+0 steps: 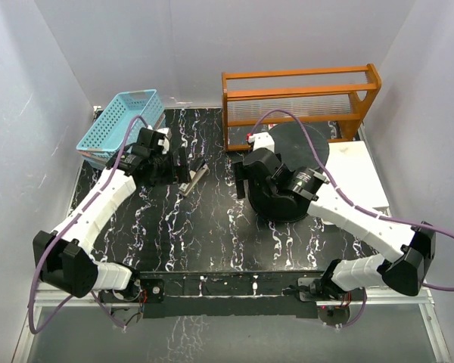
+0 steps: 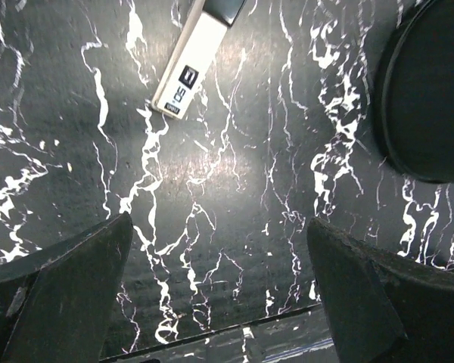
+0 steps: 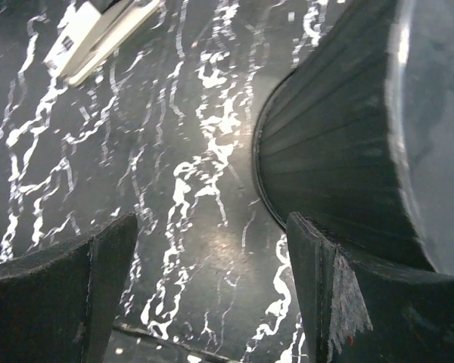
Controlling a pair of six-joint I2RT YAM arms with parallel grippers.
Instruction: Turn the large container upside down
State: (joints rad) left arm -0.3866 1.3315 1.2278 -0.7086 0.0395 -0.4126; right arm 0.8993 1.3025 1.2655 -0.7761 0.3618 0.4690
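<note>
The large container (image 1: 287, 178) is a round black bucket with ribbed sides, standing right of the table's middle. It shows a flat dark round face upward in the top view. Its wall fills the right of the right wrist view (image 3: 333, 144), and its edge shows at the right of the left wrist view (image 2: 431, 91). My right gripper (image 1: 244, 181) is open and empty (image 3: 212, 227), high over the table just left of the bucket, its right finger (image 3: 325, 287) close beside the wall. My left gripper (image 1: 178, 168) is open and empty (image 2: 219, 223) above bare table.
A white and black stapler (image 1: 191, 180) lies between the grippers and shows in both wrist views (image 2: 189, 72) (image 3: 91, 34). A blue basket (image 1: 121, 125) sits at the back left. A wooden rack (image 1: 299, 98) stands behind the bucket, and a white board (image 1: 359, 178) lies to its right.
</note>
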